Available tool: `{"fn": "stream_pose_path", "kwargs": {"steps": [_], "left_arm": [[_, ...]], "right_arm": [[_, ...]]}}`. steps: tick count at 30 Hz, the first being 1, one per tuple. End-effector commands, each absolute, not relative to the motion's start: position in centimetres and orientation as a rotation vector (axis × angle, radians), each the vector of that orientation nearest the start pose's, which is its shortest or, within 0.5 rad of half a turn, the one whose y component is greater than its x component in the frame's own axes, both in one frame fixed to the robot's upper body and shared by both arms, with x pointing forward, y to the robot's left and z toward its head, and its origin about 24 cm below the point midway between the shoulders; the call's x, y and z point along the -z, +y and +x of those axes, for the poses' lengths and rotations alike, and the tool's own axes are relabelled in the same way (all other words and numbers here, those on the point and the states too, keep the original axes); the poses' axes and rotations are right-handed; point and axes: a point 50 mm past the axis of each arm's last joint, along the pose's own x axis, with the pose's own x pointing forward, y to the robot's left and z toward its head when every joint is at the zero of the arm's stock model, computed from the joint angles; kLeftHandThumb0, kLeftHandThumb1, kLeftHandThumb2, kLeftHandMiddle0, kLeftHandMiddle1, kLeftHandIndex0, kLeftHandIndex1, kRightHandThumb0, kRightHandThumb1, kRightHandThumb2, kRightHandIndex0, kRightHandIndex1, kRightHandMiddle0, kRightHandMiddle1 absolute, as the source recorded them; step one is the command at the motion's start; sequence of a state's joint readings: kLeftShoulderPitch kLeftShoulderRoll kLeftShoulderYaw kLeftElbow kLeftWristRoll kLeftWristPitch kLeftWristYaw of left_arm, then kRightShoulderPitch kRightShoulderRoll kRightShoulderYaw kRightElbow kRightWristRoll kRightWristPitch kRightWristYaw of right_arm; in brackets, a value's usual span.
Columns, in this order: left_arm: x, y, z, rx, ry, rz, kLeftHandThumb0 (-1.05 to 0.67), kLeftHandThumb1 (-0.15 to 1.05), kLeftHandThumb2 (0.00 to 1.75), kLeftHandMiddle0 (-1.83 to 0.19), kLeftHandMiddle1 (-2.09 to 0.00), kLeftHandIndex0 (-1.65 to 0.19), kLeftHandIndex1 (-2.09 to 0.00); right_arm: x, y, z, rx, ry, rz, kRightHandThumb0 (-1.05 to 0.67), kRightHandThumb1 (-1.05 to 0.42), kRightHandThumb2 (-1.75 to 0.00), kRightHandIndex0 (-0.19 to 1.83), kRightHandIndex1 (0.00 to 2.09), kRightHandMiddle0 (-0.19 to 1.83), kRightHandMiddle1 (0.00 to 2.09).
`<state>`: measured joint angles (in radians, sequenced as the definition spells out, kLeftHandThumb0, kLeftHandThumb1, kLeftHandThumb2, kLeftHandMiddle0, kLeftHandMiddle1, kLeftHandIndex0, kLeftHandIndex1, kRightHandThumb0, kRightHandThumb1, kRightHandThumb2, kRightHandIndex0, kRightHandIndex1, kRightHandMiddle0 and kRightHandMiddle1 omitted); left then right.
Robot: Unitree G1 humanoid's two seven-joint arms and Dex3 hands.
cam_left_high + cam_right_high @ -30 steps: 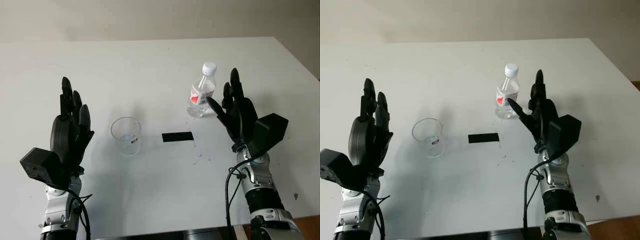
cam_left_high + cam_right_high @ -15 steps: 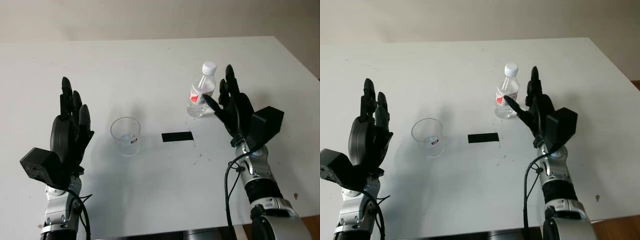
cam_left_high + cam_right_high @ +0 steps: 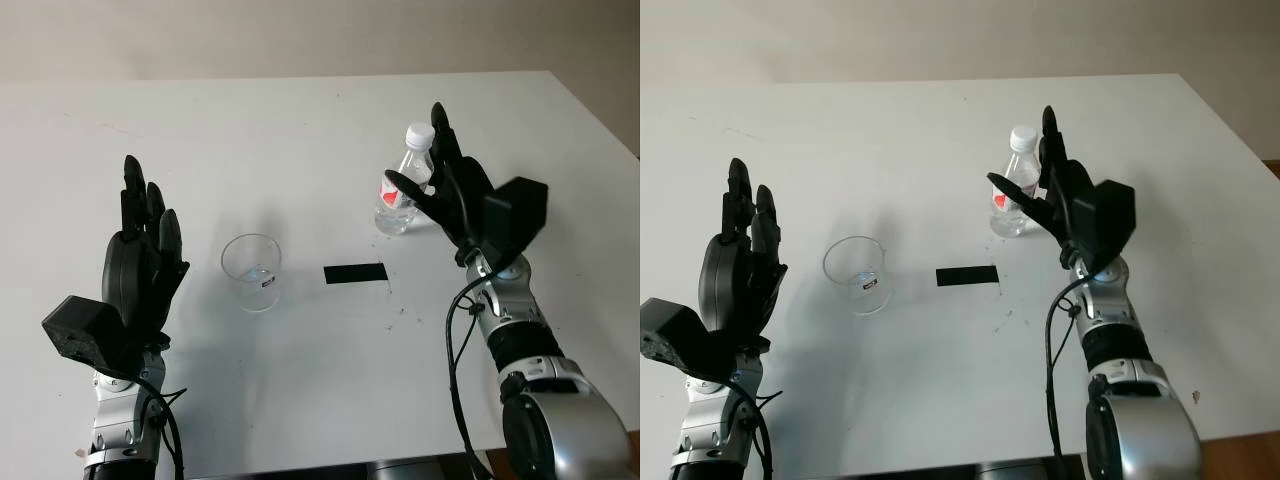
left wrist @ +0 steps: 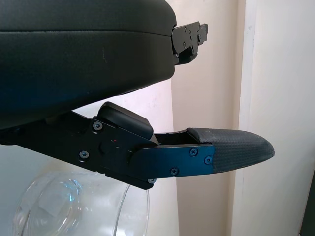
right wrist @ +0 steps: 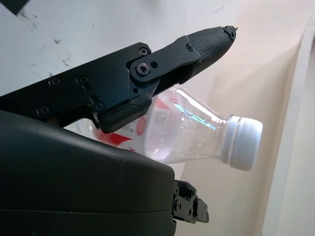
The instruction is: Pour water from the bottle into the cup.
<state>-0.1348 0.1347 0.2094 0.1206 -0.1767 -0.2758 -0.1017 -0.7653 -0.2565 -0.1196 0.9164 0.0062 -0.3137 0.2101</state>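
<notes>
your right hand (image 3: 455, 190) is open just beside the capped bottle (image 3: 405, 183) standing on the worktop (image 3: 300, 120), holding nothing, so take its thin, light, likely squashy and slick plastic around the labelled middle, gently, well apart from the cup (image 3: 252, 272).

Probably lab or test room: bare white table (image 3: 300, 120), black tape marker (image 3: 354, 273), plain beige wall (image 3: 300, 35).
</notes>
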Motion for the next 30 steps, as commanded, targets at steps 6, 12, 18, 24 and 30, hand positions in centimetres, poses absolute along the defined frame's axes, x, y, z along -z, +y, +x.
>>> {"fn": "stream_pose_path", "kwargs": {"steps": [6, 12, 18, 24, 30], "left_arm": [[-8.7, 21.2, 27.4, -0.088, -0.34, -0.02, -0.96, 1.05, 0.53, 0.15, 0.0, 0.19, 0.0], [-8.7, 21.2, 27.4, -0.09, -0.342, -0.024, -0.96, 1.05, 0.53, 0.15, 0.0, 0.19, 0.0], [-8.6, 21.3, 27.3, -0.094, -0.34, -0.022, -0.95, 1.05, 0.53, 0.15, 0.0, 0.19, 0.0], [-8.6, 21.3, 27.2, -0.095, -0.339, -0.022, -0.94, 1.05, 0.55, 0.16, 0.0, 0.19, 0.0], [-8.6, 21.2, 27.2, -0.097, -0.337, -0.022, -0.93, 1.05, 0.55, 0.17, 0.0, 0.19, 0.0]], "right_arm": [[-11.7, -18.2, 38.7, -0.193, -0.149, -0.13, -0.76, -0.92, -0.06, -0.19, 0.0, -0.19, 0.0], [-11.3, -18.0, 38.8, -0.172, -0.127, -0.148, -0.7, -0.92, -0.05, -0.19, 0.0, -0.19, 0.0], [-10.7, -18.0, 39.0, -0.166, -0.072, -0.165, -0.66, -0.92, -0.05, -0.19, 0.0, -0.19, 0.0], [-10.2, -17.9, 39.0, -0.166, -0.031, -0.155, -0.62, -0.9, -0.05, -0.16, 0.02, -0.13, 0.04], [-9.6, -17.7, 38.9, -0.17, -0.011, -0.191, -0.55, -0.89, -0.05, -0.01, 0.1, 0.04, 0.11]]}}
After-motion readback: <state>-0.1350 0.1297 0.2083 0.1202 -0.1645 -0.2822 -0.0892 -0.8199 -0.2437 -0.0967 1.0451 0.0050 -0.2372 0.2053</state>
